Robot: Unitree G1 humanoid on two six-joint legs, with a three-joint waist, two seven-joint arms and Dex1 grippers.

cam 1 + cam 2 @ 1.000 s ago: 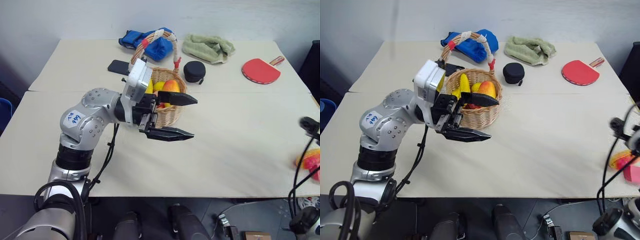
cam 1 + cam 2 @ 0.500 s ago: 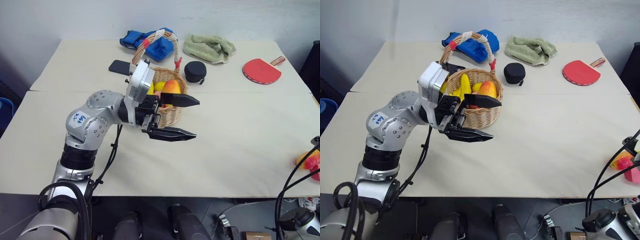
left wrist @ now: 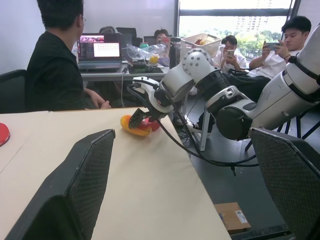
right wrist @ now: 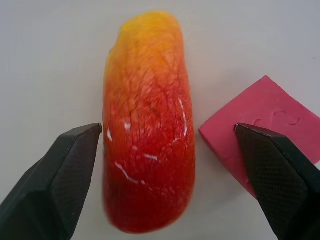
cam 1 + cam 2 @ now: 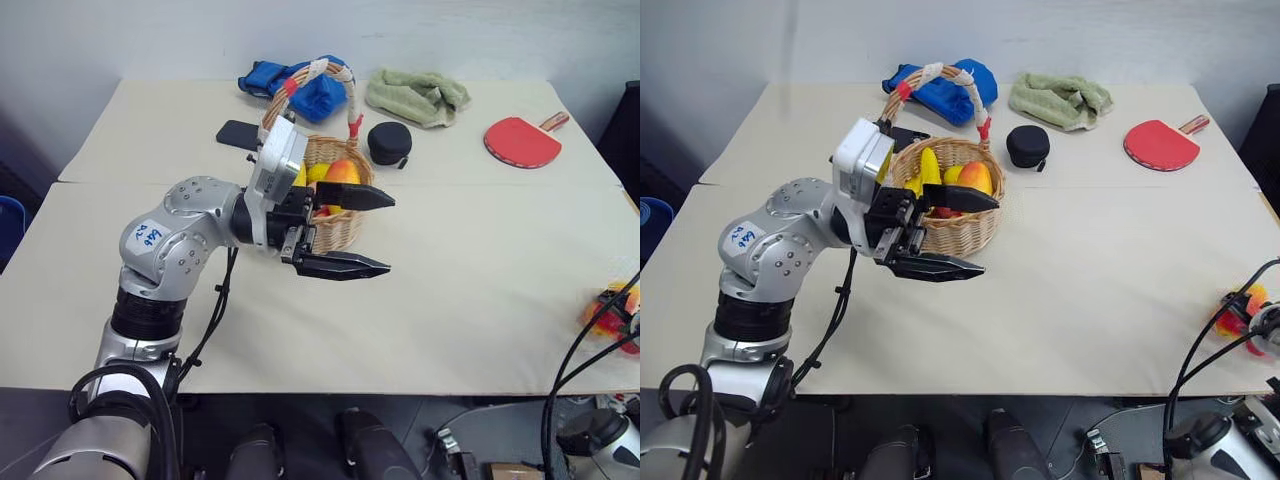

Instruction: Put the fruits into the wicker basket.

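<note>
Behind, seated people (image 3: 60,70) face beige table (image 3: 150,190).

Red-to-yellow fruit (image 4: 147,125), pink block (image 4: 265,130), tan wicker basket (image 5: 335,228)

Even, soft indoor light over the table (image 5: 480,290), no hard glare. A faint shadow lies on the table just under the left claw (image 5: 345,232). In the left wrist view, bright windows (image 3: 235,20) behind the seated people wash out. In the right wrist view, the red-orange-yellow fruit (image 4: 147,125) is sharp with small white highlights, its lower end slightly blurred.
</note>
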